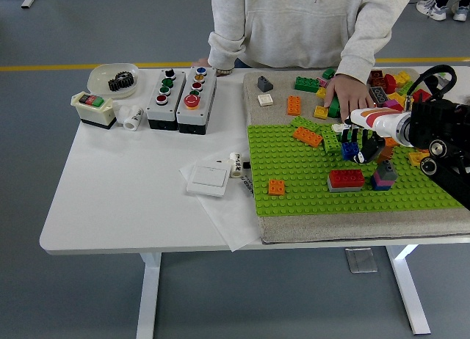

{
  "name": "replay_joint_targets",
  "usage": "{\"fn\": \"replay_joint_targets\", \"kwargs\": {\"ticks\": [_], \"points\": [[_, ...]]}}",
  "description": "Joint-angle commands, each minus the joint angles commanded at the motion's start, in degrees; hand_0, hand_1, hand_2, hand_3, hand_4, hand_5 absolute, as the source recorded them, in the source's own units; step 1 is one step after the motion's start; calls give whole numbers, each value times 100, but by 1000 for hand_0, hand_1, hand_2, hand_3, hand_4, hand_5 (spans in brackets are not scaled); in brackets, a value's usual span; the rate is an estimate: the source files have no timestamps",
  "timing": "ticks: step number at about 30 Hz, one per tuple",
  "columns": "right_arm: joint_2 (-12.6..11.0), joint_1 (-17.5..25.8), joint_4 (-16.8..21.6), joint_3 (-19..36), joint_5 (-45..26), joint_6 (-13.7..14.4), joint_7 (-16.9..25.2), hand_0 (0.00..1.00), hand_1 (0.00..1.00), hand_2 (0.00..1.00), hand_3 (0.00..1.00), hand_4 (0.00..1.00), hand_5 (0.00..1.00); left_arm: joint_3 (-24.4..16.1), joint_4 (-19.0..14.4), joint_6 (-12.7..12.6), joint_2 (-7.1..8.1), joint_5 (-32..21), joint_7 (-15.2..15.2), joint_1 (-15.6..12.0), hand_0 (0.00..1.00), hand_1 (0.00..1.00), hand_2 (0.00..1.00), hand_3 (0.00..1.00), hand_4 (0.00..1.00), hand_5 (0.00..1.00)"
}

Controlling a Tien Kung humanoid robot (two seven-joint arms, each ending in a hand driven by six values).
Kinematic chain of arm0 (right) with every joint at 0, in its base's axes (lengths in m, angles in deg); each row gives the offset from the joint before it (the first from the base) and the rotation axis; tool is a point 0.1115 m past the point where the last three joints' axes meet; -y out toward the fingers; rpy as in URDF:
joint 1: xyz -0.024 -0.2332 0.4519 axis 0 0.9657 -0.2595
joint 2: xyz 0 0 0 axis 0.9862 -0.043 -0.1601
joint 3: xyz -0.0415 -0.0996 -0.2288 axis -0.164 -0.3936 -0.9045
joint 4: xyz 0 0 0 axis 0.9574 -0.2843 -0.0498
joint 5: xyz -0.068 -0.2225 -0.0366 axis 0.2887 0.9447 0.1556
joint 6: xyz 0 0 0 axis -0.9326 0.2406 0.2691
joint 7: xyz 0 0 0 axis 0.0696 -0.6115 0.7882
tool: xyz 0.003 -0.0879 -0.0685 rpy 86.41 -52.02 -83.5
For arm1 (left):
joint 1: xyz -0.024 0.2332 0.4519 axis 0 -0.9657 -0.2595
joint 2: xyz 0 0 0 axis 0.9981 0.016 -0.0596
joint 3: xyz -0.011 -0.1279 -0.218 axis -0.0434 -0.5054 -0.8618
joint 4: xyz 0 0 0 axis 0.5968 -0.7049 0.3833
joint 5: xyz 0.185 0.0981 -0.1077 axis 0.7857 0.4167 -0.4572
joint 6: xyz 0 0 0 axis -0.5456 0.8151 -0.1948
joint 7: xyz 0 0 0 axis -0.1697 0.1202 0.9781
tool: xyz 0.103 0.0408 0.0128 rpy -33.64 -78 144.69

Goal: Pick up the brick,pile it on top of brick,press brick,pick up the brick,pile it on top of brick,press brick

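Right hand (pixel 359 143) is curled around a blue brick (pixel 349 148), held just above the green baseplate (pixel 294 199); grip looks closed, though the fingers partly hide the brick. Red brick (pixel 346 179), the likely stack target, sits just below and slightly left of the hand, long axis running left-right. The left arm isn't visible, so right does it.

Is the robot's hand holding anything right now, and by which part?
The right hand grips a blue brick from above, fingers around its top and sides.
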Motion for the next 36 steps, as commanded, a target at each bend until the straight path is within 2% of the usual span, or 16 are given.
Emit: {"fn": "replay_joint_targets", "kwargs": {"ticks": [13,25,36], "points": [[-250,264,433,296,-208,-100,30,415,445,483,482,704,149,-18,1,8,-6,24,16,-32,753,792,788,679,771,642],[-237,430,665,288,-129,-28,47,417,445,484,481,707,155,-73,-1,18,-15,112,32,-68,753,792,788,678,770,642],[-204,529,685,294,-137,-49,45,417,444,485,482,708,155,-74,-2,27,-14,130,38,-75,752,792,788,676,772,644]]}}
